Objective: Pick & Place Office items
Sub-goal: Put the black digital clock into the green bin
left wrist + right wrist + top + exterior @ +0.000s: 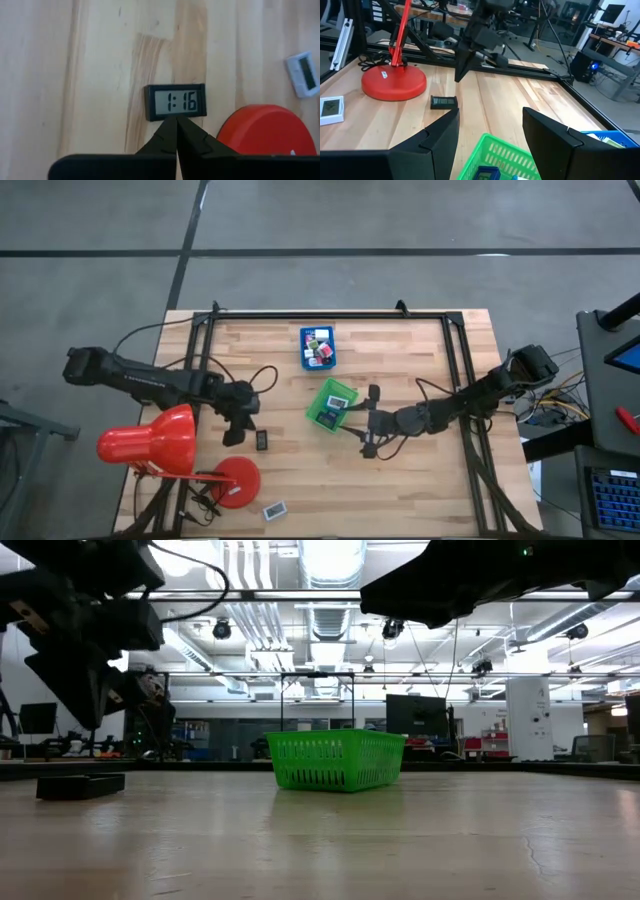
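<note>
A small black digital clock (176, 101) lies flat on the wooden table (420, 480), near the red lamp's base (237, 482). My left gripper (176, 119) hangs shut a little above the table beside the clock (262, 440), with nothing between its fingers. My right gripper (490, 125) stands open over the near edge of the green tray (331, 404), which holds a few small items (485, 174). The blue tray (318, 347) behind it holds several small pieces. A white clock-like piece (274, 509) lies near the table's front edge.
A big red desk lamp (150, 442) leans over the table's left front, its round base beside the black clock and cables (200, 502) around it. A black frame (330, 315) runs along the far edge and both sides. Bare wood lies at the front right.
</note>
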Controlling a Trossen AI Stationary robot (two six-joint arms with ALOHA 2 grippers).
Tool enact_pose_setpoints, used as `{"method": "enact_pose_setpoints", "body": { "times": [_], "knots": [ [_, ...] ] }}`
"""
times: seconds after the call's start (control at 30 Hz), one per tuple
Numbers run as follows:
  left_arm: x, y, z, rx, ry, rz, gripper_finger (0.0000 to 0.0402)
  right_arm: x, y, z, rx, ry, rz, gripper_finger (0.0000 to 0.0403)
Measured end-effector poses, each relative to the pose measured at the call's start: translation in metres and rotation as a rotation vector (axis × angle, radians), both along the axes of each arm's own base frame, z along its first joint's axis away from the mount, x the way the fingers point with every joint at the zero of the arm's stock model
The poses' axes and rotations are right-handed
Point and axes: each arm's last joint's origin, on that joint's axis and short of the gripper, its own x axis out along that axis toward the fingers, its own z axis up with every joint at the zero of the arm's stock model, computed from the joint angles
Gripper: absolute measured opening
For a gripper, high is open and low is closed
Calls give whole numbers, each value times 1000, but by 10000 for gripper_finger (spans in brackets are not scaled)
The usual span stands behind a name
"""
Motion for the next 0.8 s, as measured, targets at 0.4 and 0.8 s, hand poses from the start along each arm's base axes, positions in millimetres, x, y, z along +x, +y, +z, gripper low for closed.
{"method": "enact_pose_setpoints", "body": {
  "times": [0.4,0.8],
  "knots": [
    [16,-11,-28,3,243,-7,0,0,0,0,-2,1,0,212],
    [43,-23,-36,1,279,-89,0,0,0,0,-4,3,0,212]
  ]
}}
